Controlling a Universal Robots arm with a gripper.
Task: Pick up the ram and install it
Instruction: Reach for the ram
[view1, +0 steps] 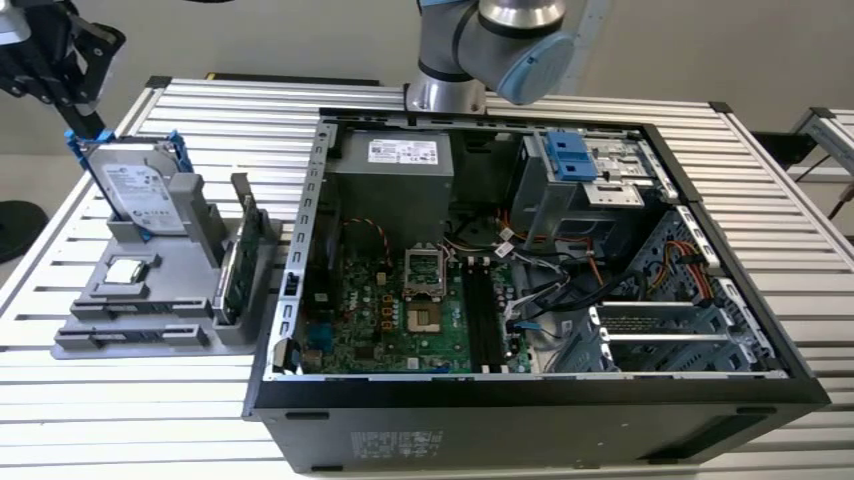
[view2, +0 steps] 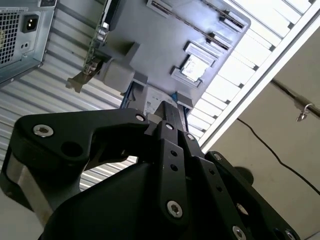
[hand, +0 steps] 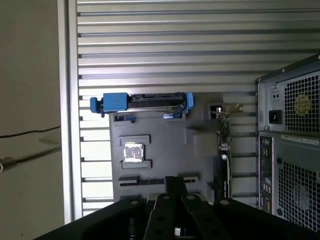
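One gripper (hand: 175, 185), fingers clenched on nothing, hangs at 10 o'clock in the exterior view, above the one hard drive (view1: 134, 190). One grey holder (view1: 134, 342) carries that drive, one processor chip (view1: 127, 270), one upright card (view1: 230, 280) and one ram (view1: 134, 307). The ram lies at the holder's 6 o'clock edge, its long axis running 9 to 3. One open computer case (view1: 534, 420) sits at 3 o'clock.

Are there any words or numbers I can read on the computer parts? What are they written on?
No print here is clear enough to read.
White sticker on the hard drive: too small to read.
White sticker on the power supply: too small to read.
Pale sticker on the outer wall of the computer case: blurred.
Top of the processor chip: any markings are too small to tell.
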